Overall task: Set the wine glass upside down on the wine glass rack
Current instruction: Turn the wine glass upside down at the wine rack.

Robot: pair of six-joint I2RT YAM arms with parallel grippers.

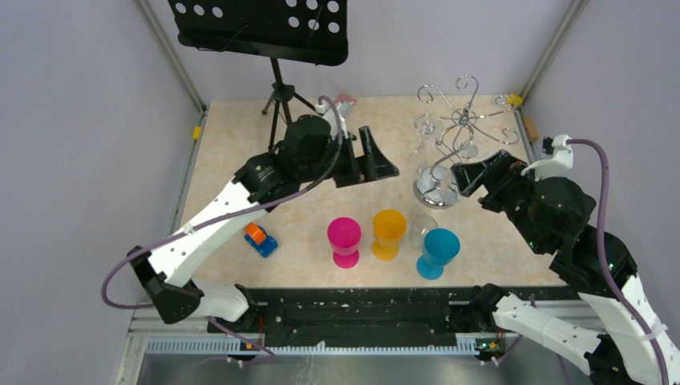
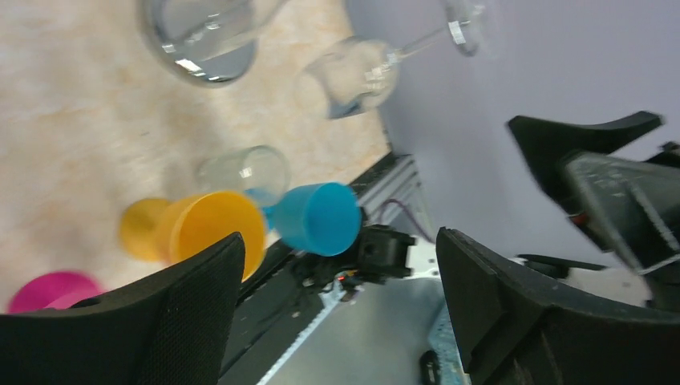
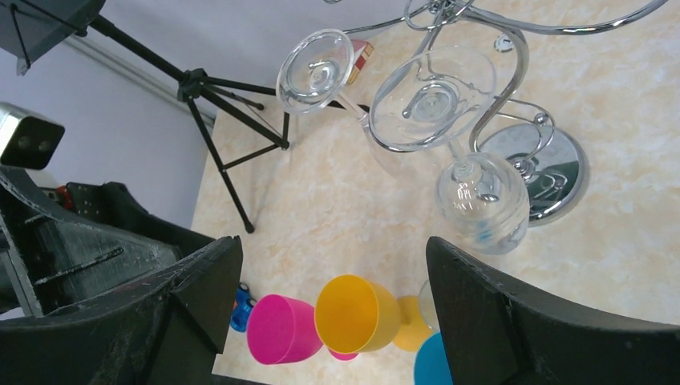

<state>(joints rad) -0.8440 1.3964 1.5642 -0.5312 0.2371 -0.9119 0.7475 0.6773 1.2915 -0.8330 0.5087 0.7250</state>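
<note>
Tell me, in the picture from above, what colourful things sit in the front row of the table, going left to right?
orange and blue toy → pink cup → yellow cup → blue cup

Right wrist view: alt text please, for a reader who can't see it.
Two clear wine glasses hang upside down on the chrome wine glass rack, framed by the open, empty right gripper. Below them stand a pink goblet, a yellow goblet and a blue goblet on the beige table; a black tripod stand is upper left.
</note>
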